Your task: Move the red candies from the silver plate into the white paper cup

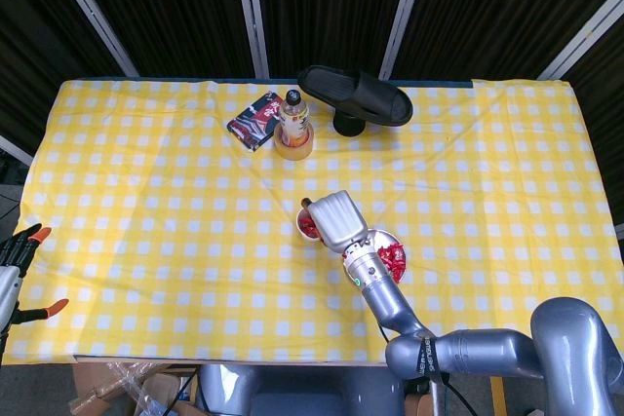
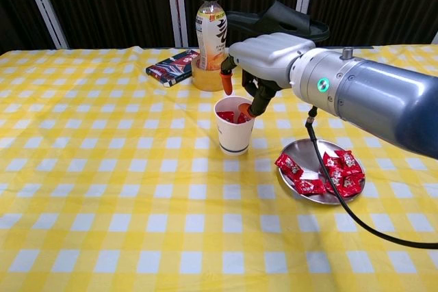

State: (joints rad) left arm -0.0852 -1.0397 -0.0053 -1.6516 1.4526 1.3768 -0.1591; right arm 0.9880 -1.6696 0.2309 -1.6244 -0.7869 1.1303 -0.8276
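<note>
- Yellow checked tablecloth [image 2: 102, 189] carries everything.
- Right hand [image 2: 263, 56] hovers over the cup [image 2: 233, 128], fingers apart, holding nothing.
- Candies [image 2: 335, 172] wait on the plate [image 2: 304, 152], right of the cup toward the near edge.
- Left hand [image 1: 18, 270] (at the far-left edge) spreads, idle.

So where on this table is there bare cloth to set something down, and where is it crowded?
Bare cloth covers the whole near-left of the table, left of the white paper cup, and the far right beyond the silver plate. It is crowded at the back centre: bottle, red packet and black sandal, and where the right hand hovers over the cup.
</note>
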